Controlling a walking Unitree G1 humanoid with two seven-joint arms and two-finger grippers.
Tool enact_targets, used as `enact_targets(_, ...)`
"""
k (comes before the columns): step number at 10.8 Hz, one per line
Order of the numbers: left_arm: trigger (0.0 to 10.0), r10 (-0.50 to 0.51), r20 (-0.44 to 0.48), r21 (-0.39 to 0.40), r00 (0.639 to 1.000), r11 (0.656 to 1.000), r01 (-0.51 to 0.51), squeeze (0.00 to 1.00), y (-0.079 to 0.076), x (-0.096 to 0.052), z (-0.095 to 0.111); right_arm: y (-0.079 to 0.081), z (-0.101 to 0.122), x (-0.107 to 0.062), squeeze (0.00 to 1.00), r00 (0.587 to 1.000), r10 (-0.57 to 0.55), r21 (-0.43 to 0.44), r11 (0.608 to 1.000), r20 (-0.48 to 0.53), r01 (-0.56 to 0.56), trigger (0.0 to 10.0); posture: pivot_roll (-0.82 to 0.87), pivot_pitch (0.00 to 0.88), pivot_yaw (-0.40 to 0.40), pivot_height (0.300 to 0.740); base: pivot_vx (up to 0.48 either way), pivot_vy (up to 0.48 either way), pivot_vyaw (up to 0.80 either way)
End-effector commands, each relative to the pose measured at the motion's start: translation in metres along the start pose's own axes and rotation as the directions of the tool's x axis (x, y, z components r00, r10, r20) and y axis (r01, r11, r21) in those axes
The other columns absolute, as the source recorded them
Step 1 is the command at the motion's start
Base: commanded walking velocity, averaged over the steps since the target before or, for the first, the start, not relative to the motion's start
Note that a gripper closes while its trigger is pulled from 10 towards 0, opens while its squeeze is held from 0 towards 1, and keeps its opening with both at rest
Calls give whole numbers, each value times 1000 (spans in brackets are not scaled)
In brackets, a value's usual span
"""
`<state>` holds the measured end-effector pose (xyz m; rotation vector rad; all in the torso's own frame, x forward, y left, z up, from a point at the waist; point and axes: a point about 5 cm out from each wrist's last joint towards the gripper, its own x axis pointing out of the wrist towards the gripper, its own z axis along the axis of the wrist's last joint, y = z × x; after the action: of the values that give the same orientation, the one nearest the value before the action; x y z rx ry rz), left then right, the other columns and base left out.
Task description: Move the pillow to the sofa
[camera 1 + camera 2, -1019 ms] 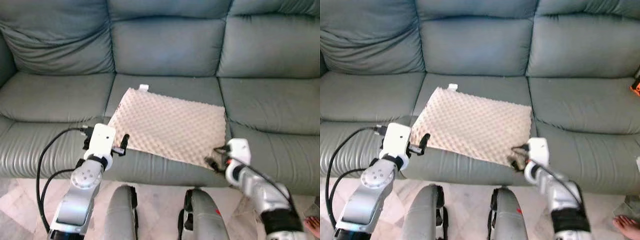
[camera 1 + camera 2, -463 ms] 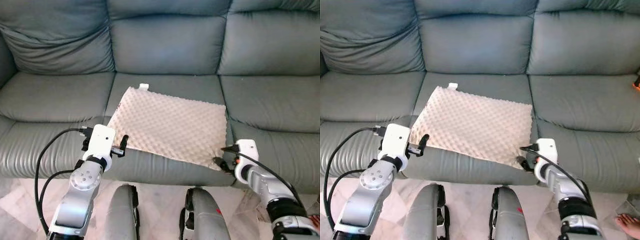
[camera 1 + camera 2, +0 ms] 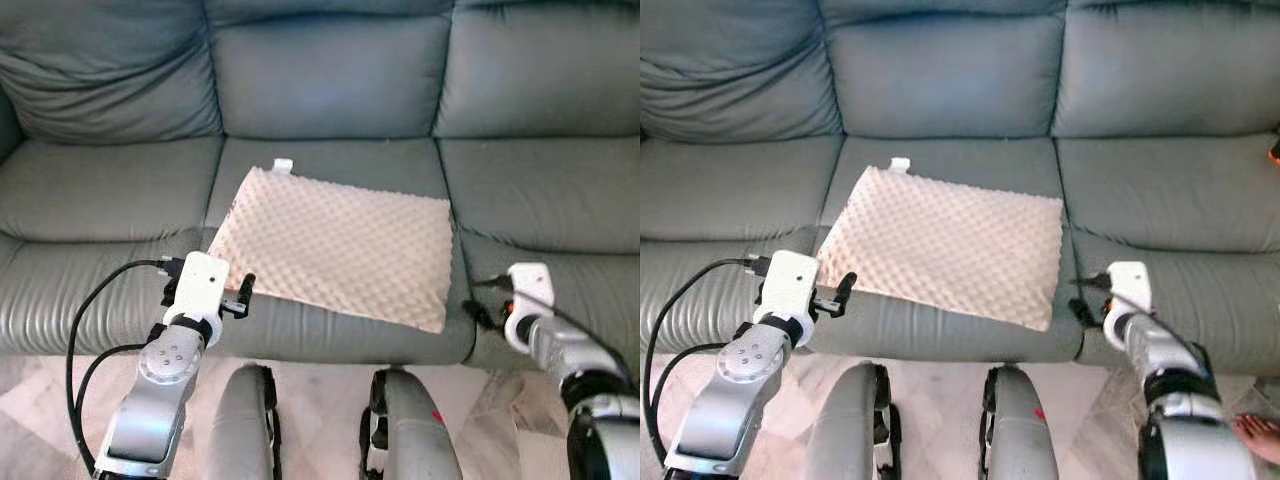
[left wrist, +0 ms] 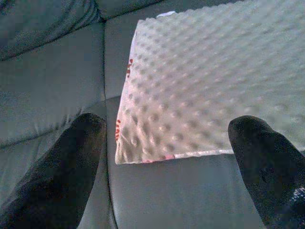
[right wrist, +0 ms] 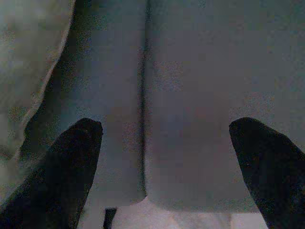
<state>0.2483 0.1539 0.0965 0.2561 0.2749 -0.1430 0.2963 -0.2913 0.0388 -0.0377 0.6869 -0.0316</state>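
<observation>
A beige dimpled pillow lies flat on the middle seat of a grey-green sofa, its front edge reaching the seat's rim. My left gripper hovers just off the pillow's front left corner, open, with nothing between its fingers. My right gripper is open at the seam between the middle and right seats, a little to the right of the pillow's front right corner. In the right wrist view the pillow's edge lies off to one side of the spread fingers.
The sofa's back cushions rise behind the pillow. Pale marble floor and my own legs lie below the seat front. A black cable loops from the left arm. A person's foot is at the lower right.
The right gripper has drawn away to the right from the pillow's front right corner and let it go. The pillow lies flat. The left arm has barely moved.
</observation>
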Motion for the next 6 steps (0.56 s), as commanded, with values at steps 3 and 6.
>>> enact_targets(3,10000,24,-1,1,1000,1000,-24,0,6,-6,3,19,22,4,0,991,118,-89,990,66,-112,10000,94,274,45,647,0,0,0)
enact_targets(6,10000,26,-7,-14,1000,1000,-26,0,3,-5,1,56,-3,-17,0,971,223,-125,969,91,-211,10000,67,258,33,647,0,0,0)
